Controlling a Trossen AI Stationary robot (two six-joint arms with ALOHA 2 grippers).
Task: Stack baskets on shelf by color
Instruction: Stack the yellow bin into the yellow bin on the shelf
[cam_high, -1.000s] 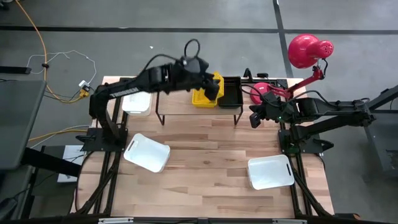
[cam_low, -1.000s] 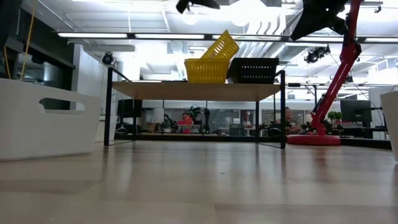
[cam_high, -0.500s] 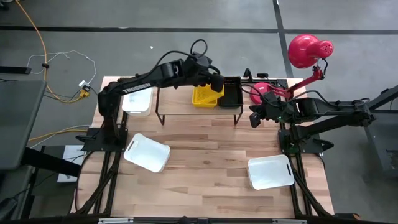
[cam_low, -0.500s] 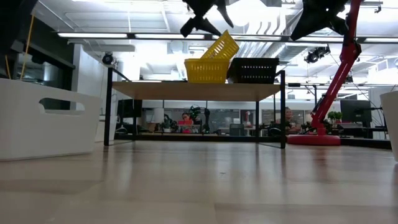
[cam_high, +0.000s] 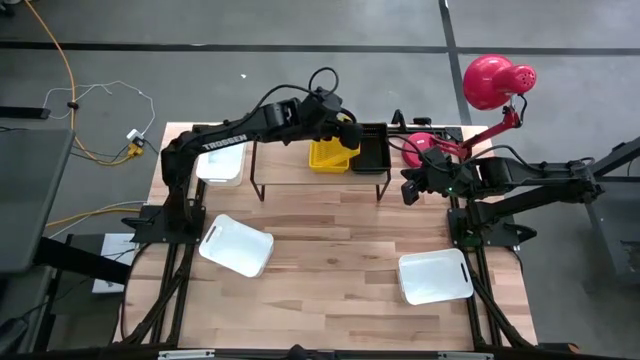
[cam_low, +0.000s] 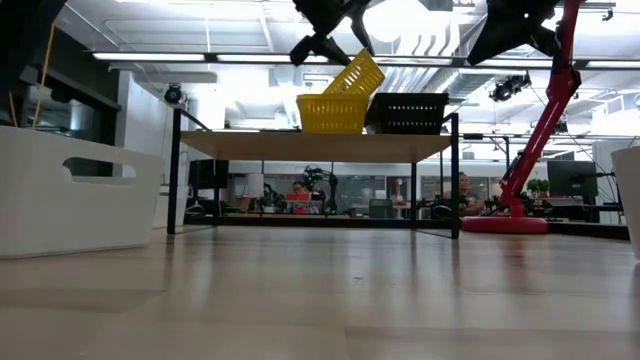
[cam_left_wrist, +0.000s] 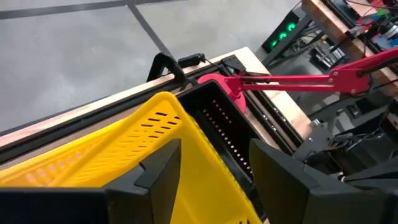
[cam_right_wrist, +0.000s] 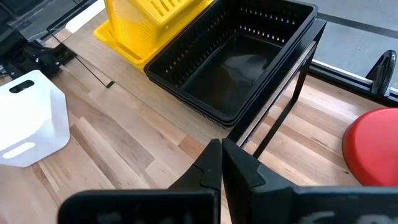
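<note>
Low view shows upper yellow basket (cam_low: 358, 75) tilted against black basket (cam_low: 410, 112).

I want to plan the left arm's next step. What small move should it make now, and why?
Probably lower the left gripper and close the jaws on the tilted yellow basket's rim to reseat it: it leans on the yellow basket below on the shelf, unseated, and the open jaws are beside its raised edge.

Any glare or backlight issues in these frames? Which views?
Low view: ceiling lights blow out the top, and the left gripper over the tilted yellow basket shows only as a dark silhouette. High view: lighting is even, shadows are soft, and the white baskets read near-flat. Right wrist view: a soft reflection sits on the black basket floor.
</note>
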